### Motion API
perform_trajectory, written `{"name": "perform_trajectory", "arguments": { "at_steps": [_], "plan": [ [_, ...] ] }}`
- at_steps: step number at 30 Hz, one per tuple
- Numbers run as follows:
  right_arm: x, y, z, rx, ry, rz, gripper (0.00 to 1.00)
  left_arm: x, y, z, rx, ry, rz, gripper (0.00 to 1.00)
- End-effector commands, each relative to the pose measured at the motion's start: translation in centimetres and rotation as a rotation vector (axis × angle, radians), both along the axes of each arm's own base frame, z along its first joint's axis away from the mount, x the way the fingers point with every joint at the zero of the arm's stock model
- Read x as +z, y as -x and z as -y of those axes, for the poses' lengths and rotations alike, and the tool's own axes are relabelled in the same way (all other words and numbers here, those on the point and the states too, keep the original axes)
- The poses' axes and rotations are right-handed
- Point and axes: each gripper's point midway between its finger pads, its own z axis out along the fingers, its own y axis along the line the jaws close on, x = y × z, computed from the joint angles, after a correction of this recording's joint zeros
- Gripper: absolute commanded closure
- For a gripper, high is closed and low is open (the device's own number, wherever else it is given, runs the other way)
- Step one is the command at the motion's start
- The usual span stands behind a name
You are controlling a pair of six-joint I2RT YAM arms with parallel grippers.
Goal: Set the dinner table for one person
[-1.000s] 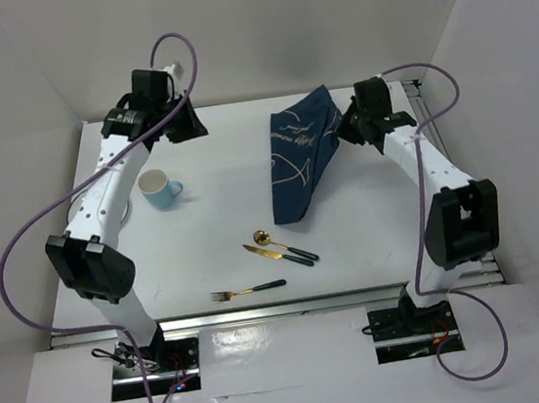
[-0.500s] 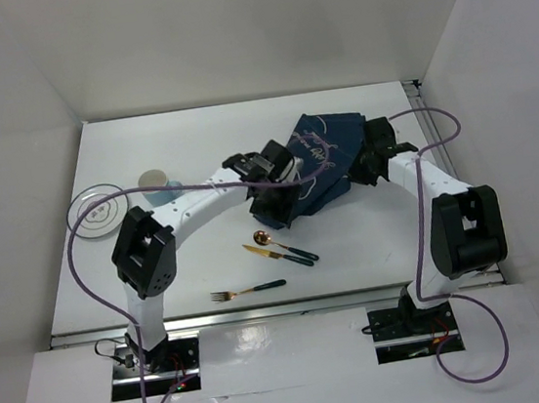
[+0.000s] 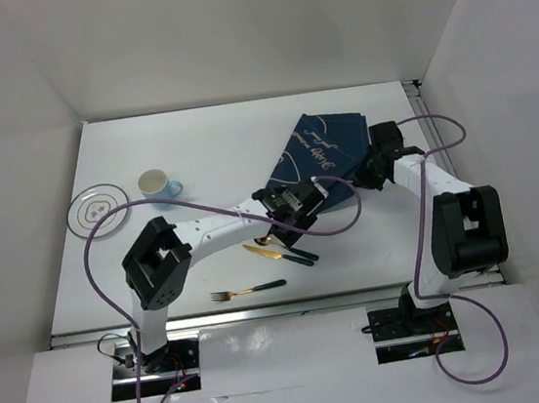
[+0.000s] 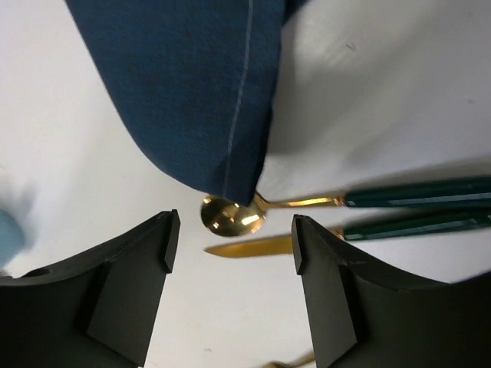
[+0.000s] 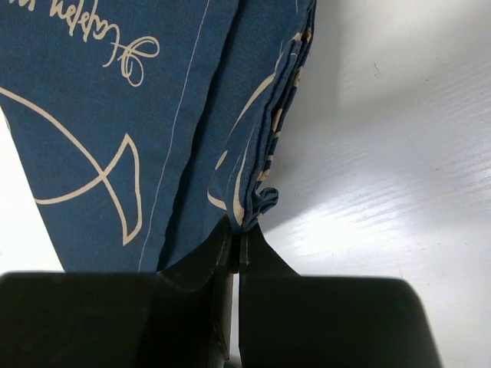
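The white dinner table (image 3: 203, 141) carries a navy fish-print placemat (image 3: 317, 151) at the back right. My right gripper (image 3: 375, 167) is shut on the placemat's bunched edge (image 5: 257, 201), and the cloth (image 5: 115, 115) spreads away to the left. My left gripper (image 3: 277, 222) stands open just above the table at the placemat's near corner (image 4: 192, 84), with nothing between its fingers (image 4: 138, 284). Just beyond its fingertips lie a gold spoon (image 4: 230, 216) and a gold knife (image 4: 253, 247), both green-handled. The cloth corner overlaps the spoon's bowl.
A blue cup (image 3: 156, 184) and a patterned plate (image 3: 99, 211) stand at the left. A gold fork (image 3: 246, 290) lies near the front edge, nearer than the spoon (image 3: 262, 239) and knife (image 3: 256, 251). A metal rail (image 3: 283, 308) runs along the front.
My left arm swung from the far back left to the table's middle and its jaws opened. The right gripper pulled the placemat nearer, and the cloth now lies wider.
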Motion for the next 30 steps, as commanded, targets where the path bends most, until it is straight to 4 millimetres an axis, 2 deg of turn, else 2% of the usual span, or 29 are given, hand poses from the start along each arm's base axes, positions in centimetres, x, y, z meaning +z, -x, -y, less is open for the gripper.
{"name": "perform_trajectory", "arguments": {
  "at_steps": [1,3,8,14,17,18,19,20,21,23,24,25,26,27,28,29,30],
  "plan": [
    [0.6,-0.6,0.2,0.012,-0.003,0.039,1.0,-0.3,-2.2,-0.5,-0.014,-0.108,0.134,0.23],
    [0.6,-0.6,0.2,0.012,-0.003,0.039,1.0,-0.6,-3.0,0.1,-0.004,-0.144,0.172,0.24],
    [0.6,-0.7,0.4,0.008,-0.01,0.039,1.0,-2.3,-3.3,0.4,-0.006,-0.192,0.152,0.27],
    [0.6,-0.7,0.7,-0.001,-0.01,0.039,1.0,-2.1,-4.1,0.0,0.016,-0.231,0.191,0.28],
    [0.6,-0.7,0.7,-0.001,-0.01,0.039,1.0,-1.3,-4.5,0.2,0.03,-0.232,0.205,0.37],
    [0.6,-0.7,0.7,-0.001,-0.01,0.039,1.0,-1.1,-4.5,0.3,0.031,-0.232,0.205,0.47],
    [0.6,-0.7,0.7,-0.001,-0.01,0.039,1.0,-0.4,-4.9,0.5,0.051,-0.218,0.228,0.66],
    [0.6,-0.7,0.8,0.006,-0.004,0.04,1.0,0.0,-4.8,0.1,0.073,-0.231,0.231,0.89],
    [0.9,-0.7,0.8,0.007,-0.005,0.049,1.0,0.4,-4.8,0.2,0.083,-0.225,0.23,1.0],
    [1.2,-0.8,0.8,0.007,-0.005,0.049,1.0,2.2,-5.9,0.3,0.116,-0.16,0.228,1.0],
    [1.2,-0.8,0.8,0.007,-0.005,0.049,1.0,2.3,-5.8,-0.1,0.123,-0.158,0.201,1.0],
    [1.2,-0.8,0.8,0.007,-0.005,0.049,1.0,4.0,-6.1,0.5,0.13,-0.086,0.188,1.0],
    [1.5,-1.1,1.1,0.005,0.001,0.058,1.0,4.7,-6.3,0.6,0.15,-0.046,0.171,1.0],
    [1.4,-0.9,1.1,0.005,0.001,0.049,1.0,5.5,-7.2,-0.5,0.183,-0.016,0.149,1.0],
    [1.9,-1.3,1.1,0.005,0.001,0.063,1.0,7.2,-7.5,0.3,0.184,0.075,0.116,1.0],
    [1.8,-1.3,1.3,0.007,0.014,0.063,1.0,9.1,-7.9,0.2,0.213,0.155,0.105,1.0],
    [2.3,-1.5,1.3,0.007,0.014,0.071,1.0,10.6,-9.6,-1.4,0.273,0.221,0.094,1.0]
  ]
}}
